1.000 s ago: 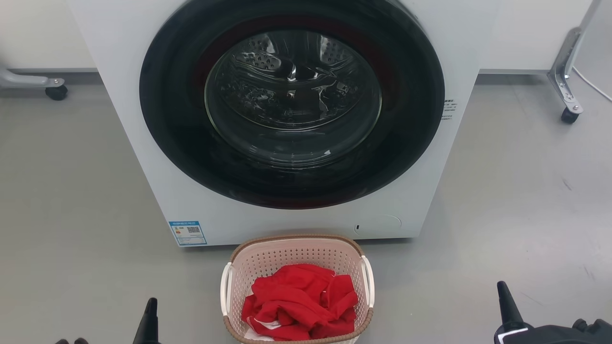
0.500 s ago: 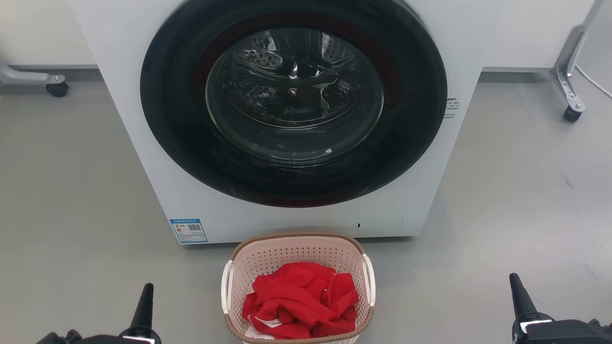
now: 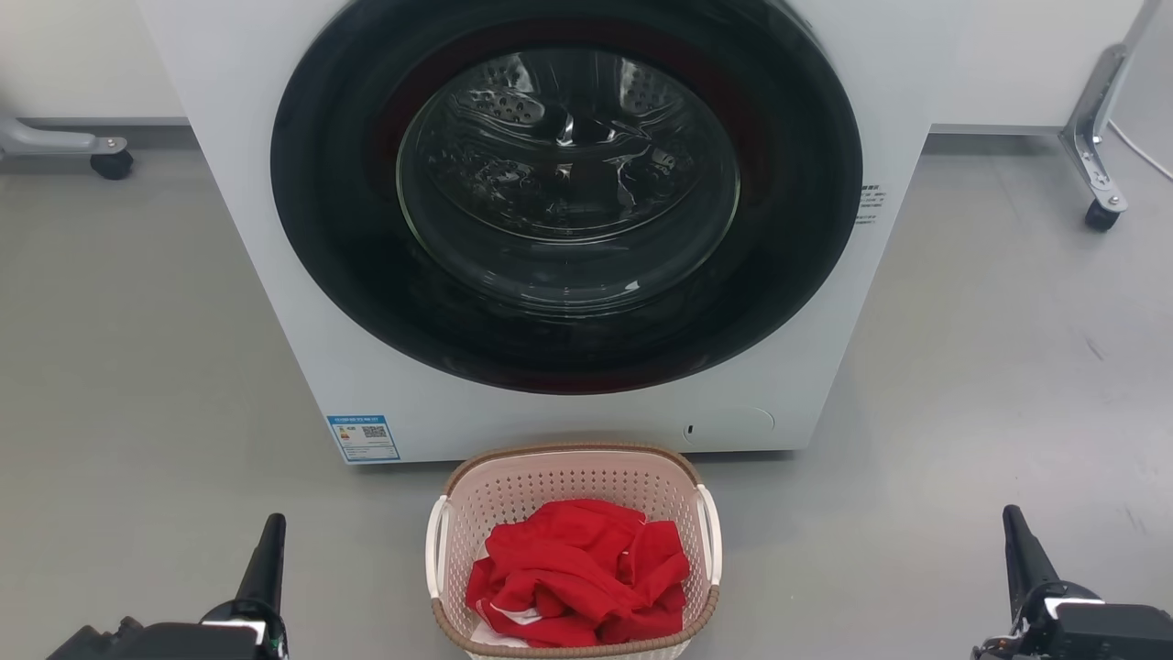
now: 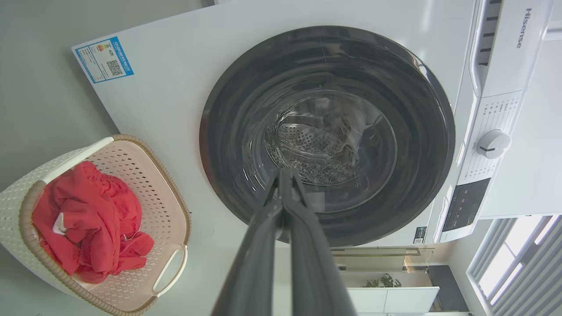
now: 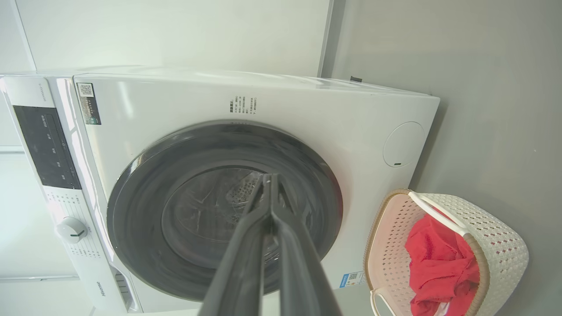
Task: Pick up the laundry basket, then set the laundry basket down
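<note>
Far left: a small black wheel sits way back on the grey floor.
L fingers: my left fingers are low at the left, over the floor, pointing up twd the washer. In my left wrist view the 2 tips are pressed tight together w/ nothing in them. They are well apart from the basket.
Sticker: a blue sticker is on the washer's bottom left corner.
Washer: the big white washing machine stands in the middle, right in front of me. Its round dark door is shut & I can see the shiny drum thru the glass.
Basket: the laundry basket sits upright on the floor just in front of the washer, btwn my 2 arms. It is pink w/ lots of holes, has a brown rim & a white handle on each side. I am not touching it.
Clothes: red clothes lie bunched up inside the basket, w/ a bit of white at the bottom.
R fingers: my right fingers are low at the right, over the floor, pointing up too. In my right wrist view the tips are closed tight & hold nothing. They are well apart from the basket.
Far right: a 2nd black wheel sits way back on the floor.
</note>
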